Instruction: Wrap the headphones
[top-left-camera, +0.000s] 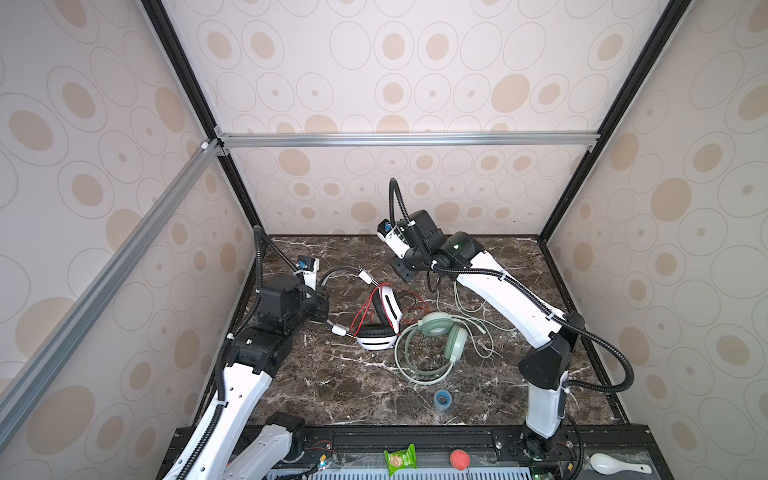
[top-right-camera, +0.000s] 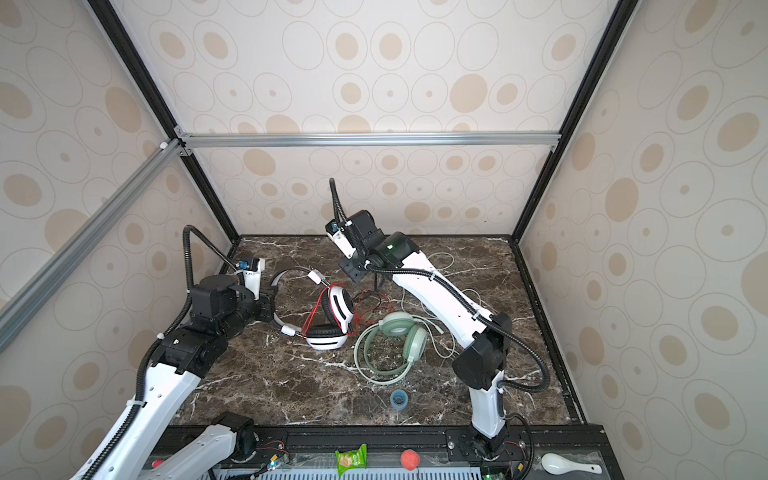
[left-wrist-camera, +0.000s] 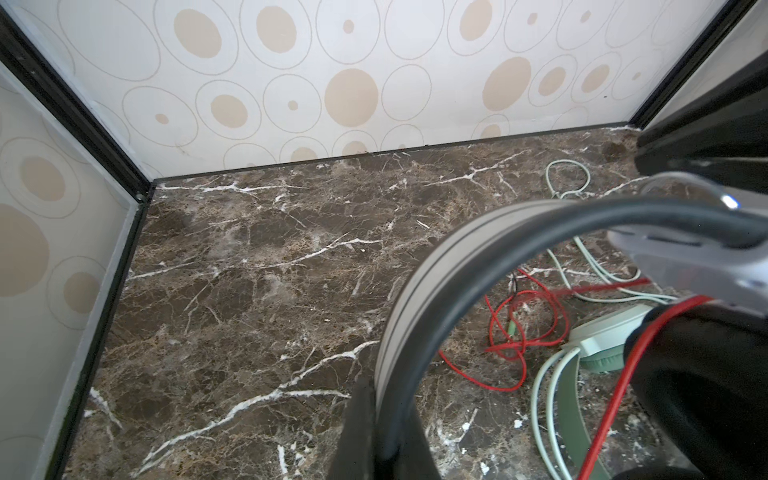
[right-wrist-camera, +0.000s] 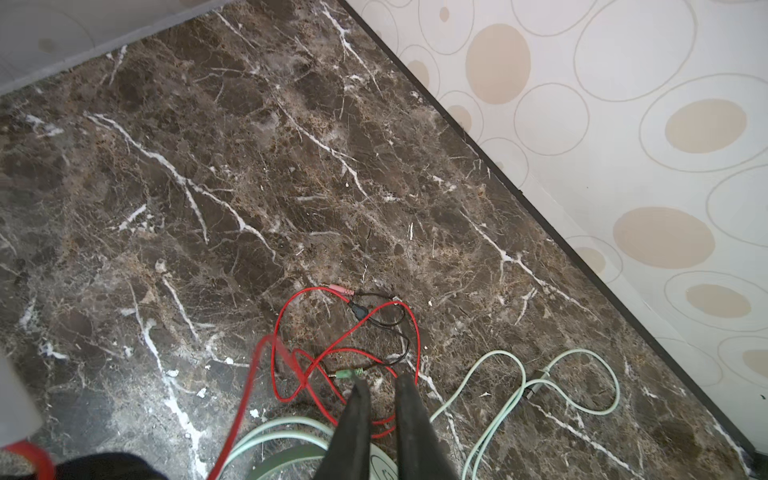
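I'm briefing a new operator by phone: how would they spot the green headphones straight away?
On the dark marble tabletop, look near the middle. The mint green headphones lie there, in both top views just right of the white-and-black headphones. Unlike that pair with its thin red cable, they are pale green all over, cable included.

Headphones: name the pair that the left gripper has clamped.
The white-and-black pair with the red cable: the left gripper is shut on its headband. The mint green pair lies loose on the table, ungripped.
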